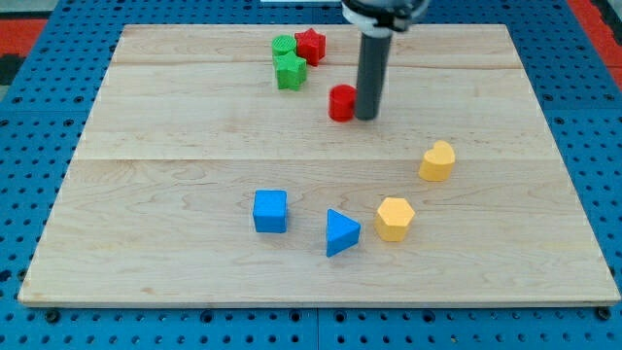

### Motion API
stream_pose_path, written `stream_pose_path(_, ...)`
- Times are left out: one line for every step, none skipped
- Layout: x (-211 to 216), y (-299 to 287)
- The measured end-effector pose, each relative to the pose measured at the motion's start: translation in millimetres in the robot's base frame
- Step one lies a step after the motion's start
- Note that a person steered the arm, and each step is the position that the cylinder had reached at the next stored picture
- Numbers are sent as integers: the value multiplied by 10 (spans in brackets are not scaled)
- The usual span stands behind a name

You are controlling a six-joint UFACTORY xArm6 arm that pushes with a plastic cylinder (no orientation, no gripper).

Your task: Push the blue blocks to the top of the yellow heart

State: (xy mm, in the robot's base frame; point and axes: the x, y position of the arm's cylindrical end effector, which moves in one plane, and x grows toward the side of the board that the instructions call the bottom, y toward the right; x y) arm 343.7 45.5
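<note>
Not started really — blue cube (270, 211) and blue triangle (340, 232) sit below the yellow heart (437, 160); my tip (366, 117) is beside a red block (341, 102) — no gripper here.

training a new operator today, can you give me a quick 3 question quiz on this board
1. True or false: my tip touches a blue block.
2. Which block lies nearest my tip? A) blue cube B) red cylinder C) yellow heart
3. Fill in: the blue triangle sits between the blue cube and the yellow ____.

Key
1. False: it stands by the red cylinder's right side, near the view's top.
2. B
3. hexagon
</note>
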Motion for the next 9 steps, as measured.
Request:
stream_pose_path(-456,-433)
stream_pose_path(-121,-15)
stream_pose_path(542,-675)
stream_pose_path(1321,-1135)
stream_pose_path(1708,-1085)
stream_pose_path(1897,-471)
stream_pose_path(1900,-992)
stream_pose_path(2198,-1107)
stream_pose_path(2465,-650)
